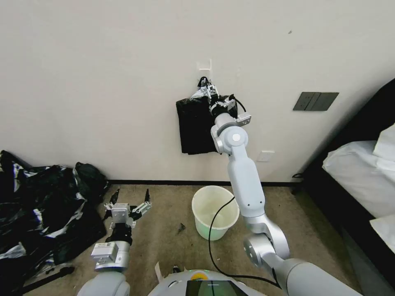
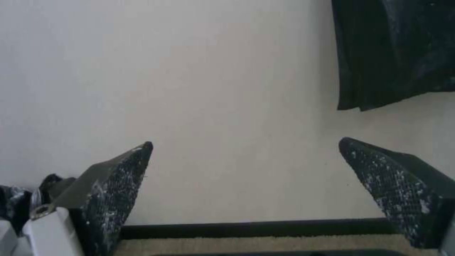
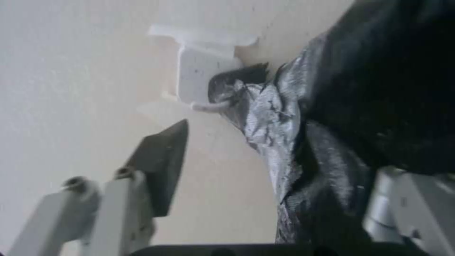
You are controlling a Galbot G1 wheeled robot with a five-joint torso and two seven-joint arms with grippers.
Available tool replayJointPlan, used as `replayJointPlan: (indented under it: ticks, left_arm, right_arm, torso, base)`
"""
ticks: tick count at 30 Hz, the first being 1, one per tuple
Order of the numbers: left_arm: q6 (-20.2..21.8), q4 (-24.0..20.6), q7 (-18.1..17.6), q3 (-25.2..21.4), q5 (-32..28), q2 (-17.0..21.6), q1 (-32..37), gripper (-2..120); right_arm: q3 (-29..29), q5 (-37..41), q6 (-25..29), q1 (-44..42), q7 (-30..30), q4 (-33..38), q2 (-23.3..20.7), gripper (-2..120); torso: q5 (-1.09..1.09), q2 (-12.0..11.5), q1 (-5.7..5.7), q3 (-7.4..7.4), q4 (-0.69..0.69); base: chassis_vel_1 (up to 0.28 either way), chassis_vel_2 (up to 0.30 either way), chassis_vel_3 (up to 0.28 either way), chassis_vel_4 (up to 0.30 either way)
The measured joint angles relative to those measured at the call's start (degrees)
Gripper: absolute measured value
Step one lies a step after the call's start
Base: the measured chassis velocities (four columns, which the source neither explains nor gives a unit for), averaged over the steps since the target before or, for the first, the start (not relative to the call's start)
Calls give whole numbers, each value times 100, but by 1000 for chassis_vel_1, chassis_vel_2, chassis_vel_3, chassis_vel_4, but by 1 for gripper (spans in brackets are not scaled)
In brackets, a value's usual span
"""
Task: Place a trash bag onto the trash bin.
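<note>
Two fingers of the right gripper [image 1: 207,88] are spread at the peak of the black bundle [image 1: 195,127] hanging from a white hook [image 3: 201,76] on the cream wall [image 1: 103,82]; one fingertip [image 3: 166,149] is bare against the wall, the other hidden behind crumpled plastic. High over the tan carpet [image 1: 164,230], the left gripper [image 1: 131,198] is spread wide and holds nothing. Between the arms the trash bin [image 1: 214,211] stands upright near the dark baseboard. A large heap of black plastic [image 1: 41,209] lies at the robot's left, a white bed [image 1: 362,164] at its right
</note>
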Motion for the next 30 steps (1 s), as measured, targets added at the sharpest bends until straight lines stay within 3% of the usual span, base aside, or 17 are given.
replayJointPlan:
  ticks: [10, 18, 30]
  left_arm:
    - [-54, 0, 2, -2, 31, -3, -12, 100]
    - [-108, 0, 2, 4, 36, -10, -27, 100]
    - [-149, 0, 2, -12, 39, 14, -87, 100]
  right_arm:
    - [-30, 125, -8, 6, 121, -35, 15, 23]
    - [-37, 206, 20, 11, 193, -34, 23, 1]
    - [-89, 780, 219, -243, 478, 315, -1, 0]
  torso:
    - [0, 0, 0, 0, 0]
    - [0, 0, 0, 0, 0]
    - [0, 0, 0, 0, 0]
  base:
    - [0, 0, 0, 0]
    - [0, 0, 0, 0]
    - [0, 0, 0, 0]
